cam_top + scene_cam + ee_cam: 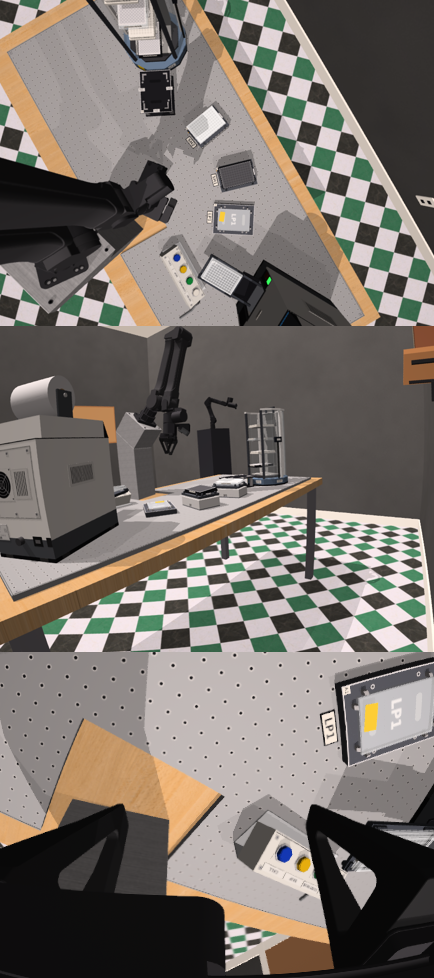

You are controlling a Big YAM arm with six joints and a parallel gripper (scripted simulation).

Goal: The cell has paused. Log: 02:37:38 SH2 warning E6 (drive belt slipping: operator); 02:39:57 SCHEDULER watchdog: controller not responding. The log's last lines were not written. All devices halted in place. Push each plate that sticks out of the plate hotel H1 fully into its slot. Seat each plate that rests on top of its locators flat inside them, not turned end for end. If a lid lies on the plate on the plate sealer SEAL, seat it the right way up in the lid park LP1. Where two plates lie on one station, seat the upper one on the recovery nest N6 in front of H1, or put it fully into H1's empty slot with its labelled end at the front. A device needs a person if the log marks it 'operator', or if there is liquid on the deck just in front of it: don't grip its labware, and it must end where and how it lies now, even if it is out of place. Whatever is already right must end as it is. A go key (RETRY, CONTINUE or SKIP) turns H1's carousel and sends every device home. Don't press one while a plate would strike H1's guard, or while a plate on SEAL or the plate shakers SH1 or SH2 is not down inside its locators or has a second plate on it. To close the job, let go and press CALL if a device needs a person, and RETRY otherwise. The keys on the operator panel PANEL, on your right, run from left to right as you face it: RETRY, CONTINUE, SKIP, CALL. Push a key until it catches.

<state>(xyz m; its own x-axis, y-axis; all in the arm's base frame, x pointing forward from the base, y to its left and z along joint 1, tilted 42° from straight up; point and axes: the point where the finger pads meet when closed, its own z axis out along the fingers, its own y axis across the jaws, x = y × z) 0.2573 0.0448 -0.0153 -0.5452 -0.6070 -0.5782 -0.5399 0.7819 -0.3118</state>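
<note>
My gripper (pixel 168 208) is open and empty, high above the deck near the arm's base; it also shows in the side view (pixel 169 446) and the wrist view (pixel 216 858). The plate hotel H1 (pixel 150 31) stands at the far end with several plates in its slots. The black nest N6 (pixel 156 91) in front of it is empty. A white plate (pixel 206 125) lies on shaker SH2. A dark plate (pixel 236 174) lies on SH1. The lid park LP1 (pixel 233 219) shows a grey face with a yellow mark. A white well plate (pixel 221 275) sits on the SEAL tray.
The operator panel (pixel 182 277) lies beside SEAL, with blue (pixel 176 257), yellow (pixel 182 268), green (pixel 189 280) and white (pixel 195 291) keys. The big sealer body (pixel 52 483) fills the near end. I see no liquid on the deck.
</note>
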